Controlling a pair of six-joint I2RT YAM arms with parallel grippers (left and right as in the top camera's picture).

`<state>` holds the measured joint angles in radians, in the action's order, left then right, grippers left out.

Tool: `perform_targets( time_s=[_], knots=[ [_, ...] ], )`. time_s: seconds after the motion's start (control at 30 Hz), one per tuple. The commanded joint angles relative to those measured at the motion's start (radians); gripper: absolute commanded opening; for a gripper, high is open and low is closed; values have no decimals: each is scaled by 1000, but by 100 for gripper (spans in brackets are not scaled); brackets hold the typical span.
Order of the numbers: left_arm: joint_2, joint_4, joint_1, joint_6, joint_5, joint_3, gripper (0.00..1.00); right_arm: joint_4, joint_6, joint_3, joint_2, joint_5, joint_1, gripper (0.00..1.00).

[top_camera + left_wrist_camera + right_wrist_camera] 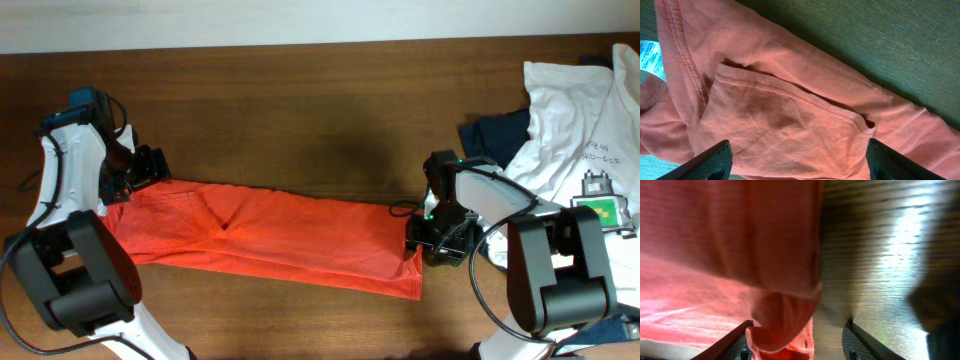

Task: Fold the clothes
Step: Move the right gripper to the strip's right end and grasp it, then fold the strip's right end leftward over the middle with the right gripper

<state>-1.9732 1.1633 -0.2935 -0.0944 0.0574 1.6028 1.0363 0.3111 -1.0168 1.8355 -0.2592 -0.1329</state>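
Observation:
The orange-red T-shirt (265, 235) lies folded into a long strip across the table. My left gripper (150, 172) is at its left end. In the left wrist view its jaws (796, 165) are wide open over a folded sleeve and hem (790, 120), with a white label at the left. My right gripper (425, 235) is at the shirt's right end. In the right wrist view its jaws (797, 347) are open, with a lifted fold of orange cloth (782, 325) between them, against the left finger.
A white T-shirt with a green square graphic (580, 150) lies in a heap at the right edge. Dark navy garments (495, 135) lie beside and under it. The wooden table (300, 110) stretches behind the orange strip.

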Motion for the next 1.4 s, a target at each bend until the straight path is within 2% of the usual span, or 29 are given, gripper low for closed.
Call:
perform_targets(
  time_s=[0.0, 0.13, 0.2, 0.23, 0.3, 0.33, 0.4, 0.47, 0.53, 0.6, 0.7, 0.87, 0.97, 1.17, 1.37],
  knots=[
    [4, 1, -1, -2, 18, 12, 85, 14, 19, 8, -4, -11, -5, 49],
    [4, 1, -1, -2, 18, 12, 85, 13, 16, 26, -4, -48, -31, 43],
    [4, 1, -1, -2, 18, 12, 85, -5, 17, 26, -4, -51, -59, 37],
    [4, 2, -1, -2, 18, 12, 85, -24, 20, 26, -4, -51, -68, 22],
    [4, 2, -1, -2, 18, 12, 85, -52, 20, 26, -4, -38, -68, 8],
    [4, 2, -1, -2, 18, 12, 85, -60, 21, 25, -4, -12, -68, 4],
    [4, 6, -1, -2, 18, 12, 85, -7, 81, -11, -6, 208, -42, 4],
    [4, 9, -1, -2, 18, 12, 85, 81, 83, -105, -9, 319, 32, 4],
    [4, 9, -1, -2, 18, 12, 85, 149, 27, -219, -9, 370, 104, 4],
    [4, 9, -1, -2, 19, 12, 85, 229, -9, -341, -10, 375, 109, 4],
    [4, 9, -1, -2, 19, 12, 85, 245, -11, -426, -10, 317, -23, 4],
    [4, 9, -1, -2, 30, 12, 85, 130, -10, -429, 1, 176, -317, 5],
    [4, 9, -1, -2, 30, 12, 86, 80, -11, -429, 29, 113, -439, 5],
    [4, 9, -1, -2, 31, 12, 86, 19, -11, -428, 35, 52, -561, 9],
    [4, 9, -1, -2, 33, 12, 86, -64, -11, -427, 65, 10, -575, 10]
  ],
)
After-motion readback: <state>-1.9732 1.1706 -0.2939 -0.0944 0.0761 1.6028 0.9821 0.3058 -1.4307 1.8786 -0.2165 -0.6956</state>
